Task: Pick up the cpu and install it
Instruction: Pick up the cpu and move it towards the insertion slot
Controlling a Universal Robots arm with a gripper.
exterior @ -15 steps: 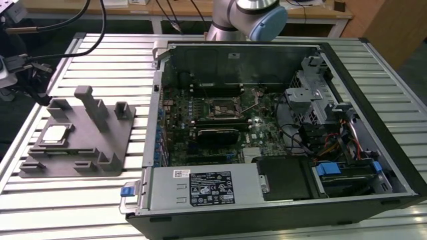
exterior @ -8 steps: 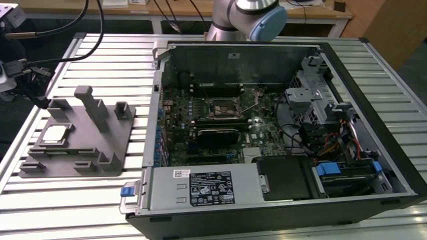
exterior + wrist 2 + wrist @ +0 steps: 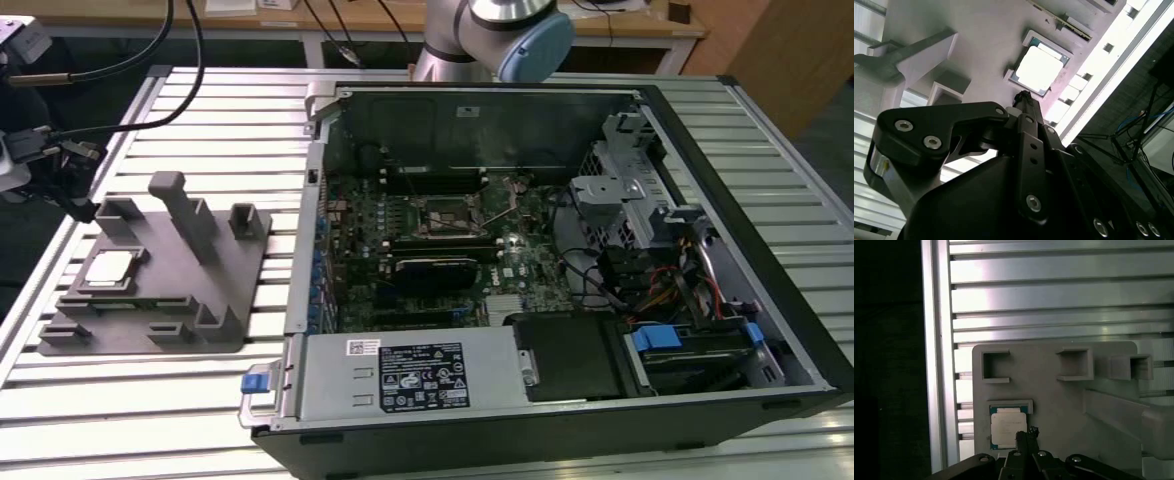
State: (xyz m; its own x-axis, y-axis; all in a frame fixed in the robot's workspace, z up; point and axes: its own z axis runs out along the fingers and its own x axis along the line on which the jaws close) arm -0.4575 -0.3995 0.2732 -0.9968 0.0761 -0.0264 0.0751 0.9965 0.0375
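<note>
The cpu (image 3: 110, 268) is a flat silvery square lying in a shallow recess of the grey holder block (image 3: 200, 290), on the exterior view's left. Both wrist views look down on the cpu (image 3: 1008, 429) (image 3: 1039, 69) in its frame. My gripper (image 3: 1027, 434) hangs above the block, apart from the chip, with its narrow fingertips pressed together and nothing between them. In the second wrist view the gripper (image 3: 1024, 96) points at the chip's near edge. The open computer case (image 3: 561, 400) lies to the exterior view's right, with the black-framed socket (image 3: 447, 215) on its motherboard.
Upright grey posts (image 3: 180, 215) rise from the holder block close to the cpu. The slatted metal table (image 3: 134, 400) carries both block and case. Cables (image 3: 120, 60) hang at the exterior view's upper left. The arm's base (image 3: 487, 35) stands behind the case.
</note>
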